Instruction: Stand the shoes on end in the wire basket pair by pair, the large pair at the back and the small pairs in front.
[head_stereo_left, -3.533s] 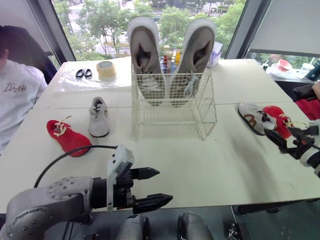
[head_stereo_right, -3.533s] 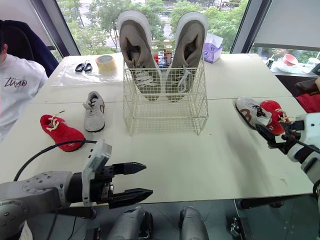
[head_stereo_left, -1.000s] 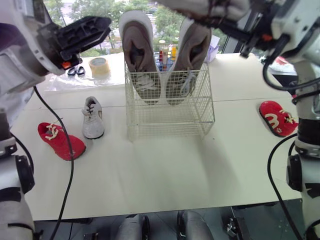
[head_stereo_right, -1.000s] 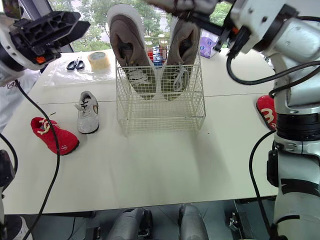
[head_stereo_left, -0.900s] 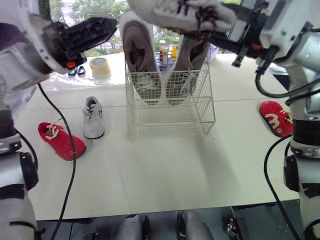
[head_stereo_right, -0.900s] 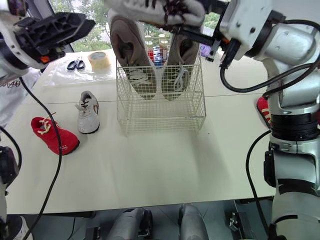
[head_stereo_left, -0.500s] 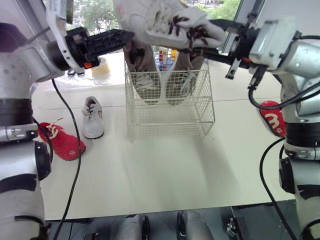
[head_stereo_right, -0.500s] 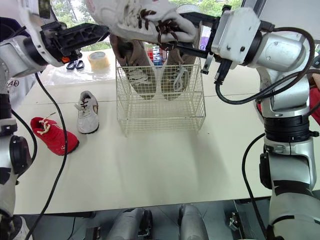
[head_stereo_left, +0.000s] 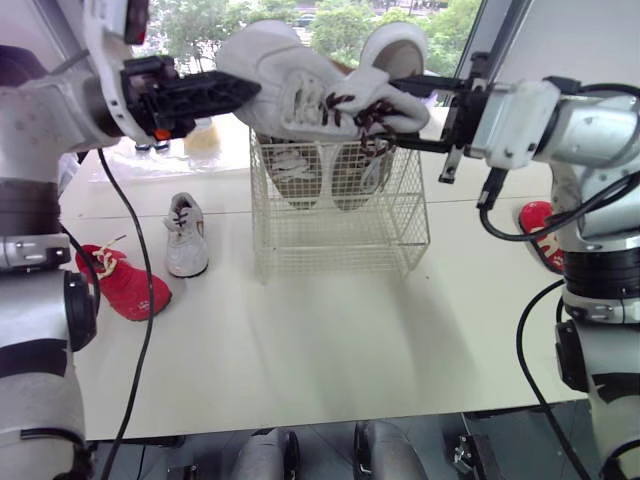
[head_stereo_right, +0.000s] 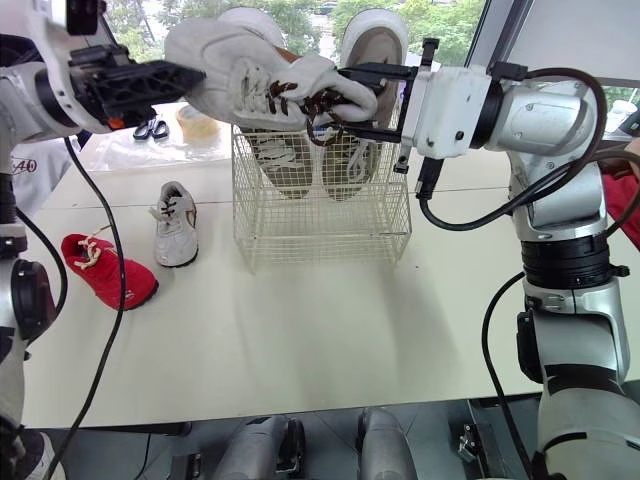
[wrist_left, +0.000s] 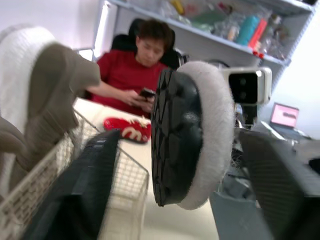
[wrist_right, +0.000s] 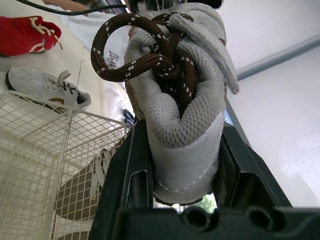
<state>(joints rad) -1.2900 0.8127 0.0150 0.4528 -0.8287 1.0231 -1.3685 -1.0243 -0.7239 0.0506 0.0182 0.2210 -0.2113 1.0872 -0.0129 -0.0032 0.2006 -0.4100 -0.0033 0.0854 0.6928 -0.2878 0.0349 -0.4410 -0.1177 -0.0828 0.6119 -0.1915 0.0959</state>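
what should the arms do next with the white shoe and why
Probably tip the white shoe toe-up or toe-down and lower it into the front of the wire basket. The right gripper is clamped on one end, holding the shoe roughly level above the basket. The open left gripper brackets its toe. The large pair already stands at the back, and the front holds nothing.

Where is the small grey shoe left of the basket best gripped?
Probably around its heel end, from straight above, one finger on each side. The grey shoe sits flat on its sole, toe towards the robot, with both sides free; the red shoe lies apart from it. The right gripper holds the white shoe.
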